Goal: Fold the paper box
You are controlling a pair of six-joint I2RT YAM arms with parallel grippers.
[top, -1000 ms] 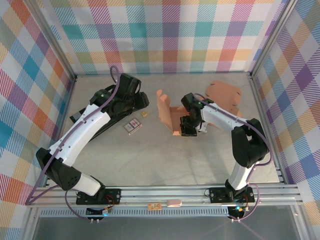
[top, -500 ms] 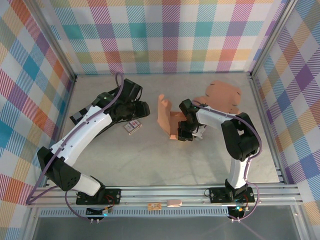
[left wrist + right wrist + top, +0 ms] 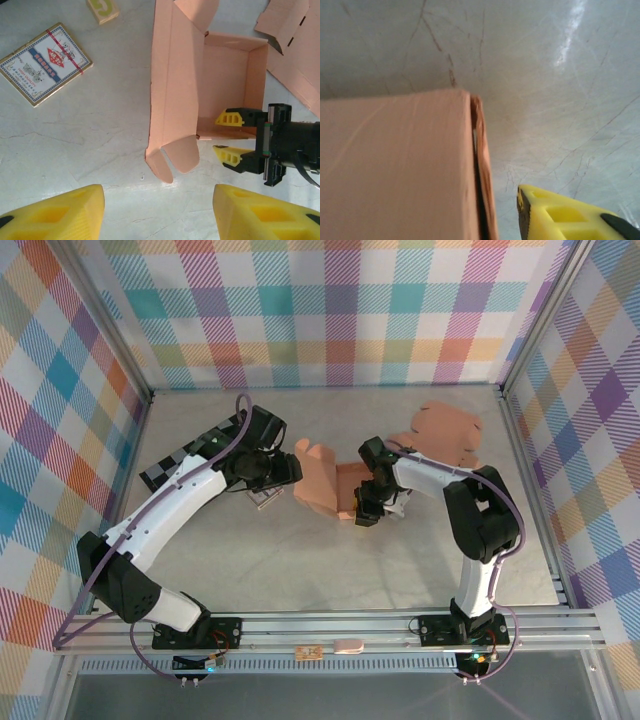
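Folding is part way, as I judge it. From the top view, the paper box [image 3: 325, 488] sits near the middle of the table [image 3: 300, 570], with some walls up and one side not yet closed. The left gripper [image 3: 288, 468] is at the box's 9 o'clock, just beside the loose side. The right gripper [image 3: 366, 510] is at its 4 o'clock corner. A flat sheet [image 3: 447, 433] of the same card lies at 2 o'clock, close beside it. A card pack [image 3: 266, 499] lies at 8 o'clock, partly under the left arm.

From the left wrist view, the left gripper [image 3: 157, 197] has its jaws wide apart with nothing between them, and it looks down on the box [image 3: 225, 85]. The long flap [image 3: 172, 90] with rounded tabs stands along the 9 o'clock side. The right gripper [image 3: 231, 136] has its fingers [image 3: 230, 118] apart, one on each side of the thin wall at 5 o'clock, and I see no clamping. The card pack [image 3: 46, 63] and a small block [image 3: 102, 9] lie toward 10 and 11 o'clock, clear of the flap.

From the right wrist view, the box wall [image 3: 395, 165] is very near and one yellow finger [image 3: 560, 215] stands apart from it. The picture is too close to show more, so the wall's double edge is perhaps a folded lip.

Next, I think, the left arm must push the long flap over and tuck its tabs in, while the right arm steadies the box so that it does not slide.
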